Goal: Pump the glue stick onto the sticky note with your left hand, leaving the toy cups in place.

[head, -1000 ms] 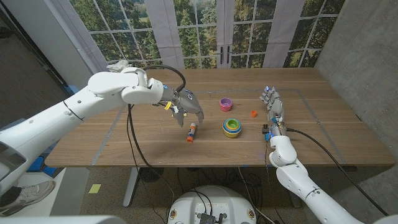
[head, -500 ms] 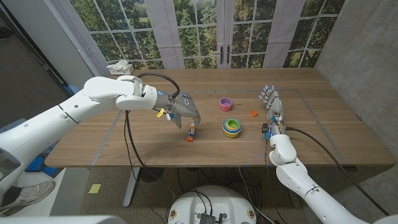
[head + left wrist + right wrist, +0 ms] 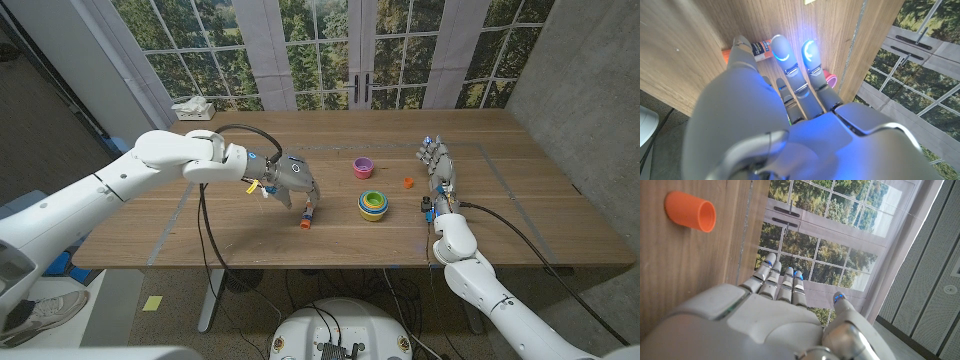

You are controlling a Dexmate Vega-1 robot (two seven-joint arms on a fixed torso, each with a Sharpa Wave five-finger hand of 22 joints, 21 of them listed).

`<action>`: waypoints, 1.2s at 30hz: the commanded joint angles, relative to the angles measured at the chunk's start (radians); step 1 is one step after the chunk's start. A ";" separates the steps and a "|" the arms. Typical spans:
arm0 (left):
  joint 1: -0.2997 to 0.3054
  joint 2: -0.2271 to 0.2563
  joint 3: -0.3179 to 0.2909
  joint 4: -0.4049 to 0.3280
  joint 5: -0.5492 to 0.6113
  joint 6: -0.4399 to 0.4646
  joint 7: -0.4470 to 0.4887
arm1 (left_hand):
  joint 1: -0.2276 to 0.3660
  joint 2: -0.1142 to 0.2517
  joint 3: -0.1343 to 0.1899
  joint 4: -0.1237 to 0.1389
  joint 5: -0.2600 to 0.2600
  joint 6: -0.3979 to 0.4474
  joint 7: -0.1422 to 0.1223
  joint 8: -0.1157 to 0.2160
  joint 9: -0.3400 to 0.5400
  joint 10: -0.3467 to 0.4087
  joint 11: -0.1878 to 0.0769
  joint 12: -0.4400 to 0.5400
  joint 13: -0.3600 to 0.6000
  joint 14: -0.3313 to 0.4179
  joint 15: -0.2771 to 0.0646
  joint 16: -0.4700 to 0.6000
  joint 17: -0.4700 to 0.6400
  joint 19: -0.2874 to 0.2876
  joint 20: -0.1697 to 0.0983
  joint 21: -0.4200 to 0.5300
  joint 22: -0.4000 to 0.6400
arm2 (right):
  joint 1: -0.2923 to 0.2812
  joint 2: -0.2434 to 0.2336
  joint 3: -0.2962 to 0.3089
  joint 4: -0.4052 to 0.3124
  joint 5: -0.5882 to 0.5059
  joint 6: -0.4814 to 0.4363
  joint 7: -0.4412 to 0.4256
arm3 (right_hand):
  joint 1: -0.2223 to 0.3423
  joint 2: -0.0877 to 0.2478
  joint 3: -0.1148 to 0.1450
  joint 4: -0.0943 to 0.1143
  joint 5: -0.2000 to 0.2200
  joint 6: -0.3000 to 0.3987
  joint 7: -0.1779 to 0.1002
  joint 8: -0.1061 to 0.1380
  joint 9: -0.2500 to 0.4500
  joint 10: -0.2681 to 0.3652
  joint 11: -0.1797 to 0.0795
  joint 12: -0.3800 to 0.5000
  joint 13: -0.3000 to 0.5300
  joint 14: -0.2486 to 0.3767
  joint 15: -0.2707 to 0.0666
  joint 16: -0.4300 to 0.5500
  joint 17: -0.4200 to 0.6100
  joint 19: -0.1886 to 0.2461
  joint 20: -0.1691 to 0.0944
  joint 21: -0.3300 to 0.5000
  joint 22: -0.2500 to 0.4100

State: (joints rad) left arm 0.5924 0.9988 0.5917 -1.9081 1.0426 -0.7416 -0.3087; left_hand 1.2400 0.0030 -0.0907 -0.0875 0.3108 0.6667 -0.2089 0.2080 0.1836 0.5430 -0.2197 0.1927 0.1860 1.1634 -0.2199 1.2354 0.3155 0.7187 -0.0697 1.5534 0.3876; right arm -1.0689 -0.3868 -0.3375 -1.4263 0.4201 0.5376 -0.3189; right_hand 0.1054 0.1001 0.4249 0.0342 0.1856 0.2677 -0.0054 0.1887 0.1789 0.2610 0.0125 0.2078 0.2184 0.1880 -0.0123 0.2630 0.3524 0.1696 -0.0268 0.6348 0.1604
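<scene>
Big wooden bench (image 3: 500, 225) takes up most of the head view, with tall windows and trees behind it. The left arm comes in from the near left, and its left hand (image 3: 292, 183) is down low over the glue stick (image 3: 308, 211), which lies on its side around the middle of the bench, a bit toward the left, orange end pointing to the near edge. From the wrist camera the fingers (image 3: 782, 52) reach right down to the stick's white label and orange cap (image 3: 726, 53), fingertips just about on it, but I honestly can't tell if it's actually got a grip or is only touching. There's a bit of yellow, a tag on the wrist, peeking out just left of that hand. Over on the right side the right hand (image 3: 440, 175) is held up over the bench with fingers stretched out straight toward the far side, holding nothing. Between the two hands you've got the stacked toy cups (image 3: 373, 204), yellow and green rings, just right of the glue stick, then a pink cup (image 3: 362, 167) farther back, and a tiny orange cup (image 3: 408, 182) near the right hand, standing upright.
</scene>
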 commanded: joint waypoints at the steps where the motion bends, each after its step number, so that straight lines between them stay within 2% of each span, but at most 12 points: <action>1: -0.031 -0.025 0.043 0.089 0.028 -0.019 0.077 | 0.014 0.003 0.007 -0.008 -0.011 0.017 0.002 0.000 0.006 0.012 -0.001 -0.004 0.003 0.006 -0.002 0.007 0.003 0.013 -0.137 0.004 0.001 | 0.009 -0.008 -0.002 -0.007 -0.005 -0.022 -0.006 | -0.003 0.003 -0.004 0.000 0.000 0.001 0.005 0.005 0.004 0.006 -0.002 0.003 0.000 0.012 -0.003 0.006 0.000 0.007 -0.003 -0.005 0.005; 13: -0.067 -0.051 0.087 0.175 0.005 -0.043 0.122 | 0.012 0.008 0.017 -0.011 -0.035 0.034 0.002 0.000 0.006 0.028 -0.001 -0.004 0.003 0.005 -0.002 0.010 -0.005 0.014 -0.137 0.003 -0.006 | 0.014 -0.012 -0.004 -0.017 -0.016 -0.040 -0.021 | -0.004 0.003 -0.005 -0.004 0.000 0.003 0.006 0.006 0.004 0.010 -0.002 0.004 -0.002 0.020 -0.001 0.008 -0.003 0.008 -0.002 -0.013 0.005; 21: -0.080 -0.062 0.111 0.206 -0.001 -0.048 0.129 | 0.010 0.014 0.025 -0.012 -0.051 0.043 0.002 -0.001 0.006 0.043 0.000 -0.002 0.003 0.007 -0.002 0.013 -0.010 0.017 -0.137 0.005 -0.008 | 0.015 -0.013 -0.005 -0.025 -0.024 -0.048 -0.033 | -0.005 0.003 -0.007 -0.007 0.000 0.003 0.007 0.005 0.004 0.014 -0.001 0.005 -0.003 0.028 0.002 0.011 -0.005 0.010 -0.002 -0.020 0.005; 36: -0.068 -0.063 0.141 0.233 0.053 -0.024 0.225 | 0.026 0.020 0.052 -0.033 -0.093 0.063 0.004 -0.006 0.000 0.079 0.003 -0.002 0.004 0.018 -0.002 0.023 -0.015 0.025 -0.139 0.010 -0.001 | 0.010 -0.025 -0.005 -0.044 -0.033 -0.059 -0.038 | -0.009 0.003 -0.010 -0.009 0.000 0.005 0.009 0.006 0.004 0.022 -0.001 0.006 -0.004 0.049 0.005 0.019 -0.008 0.014 -0.003 -0.031 0.005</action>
State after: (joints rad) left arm 0.5199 0.9391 0.7078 -1.7010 1.0625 -0.7822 -0.1479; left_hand 1.2597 0.0227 -0.0448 -0.1161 0.2242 0.7205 -0.2049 0.2031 0.1815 0.6109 -0.2196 0.1927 0.1887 1.1724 -0.2211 1.2508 0.2968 0.7330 -0.0769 1.5572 0.3830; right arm -1.0546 -0.4022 -0.3424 -1.4535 0.3967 0.4866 -0.3503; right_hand 0.1054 0.1002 0.4181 0.0274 0.1856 0.2677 -0.0055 0.1887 0.1789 0.2753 0.0125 0.2078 0.2137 0.2278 -0.0086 0.2740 0.3431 0.1789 -0.0286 0.6062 0.1604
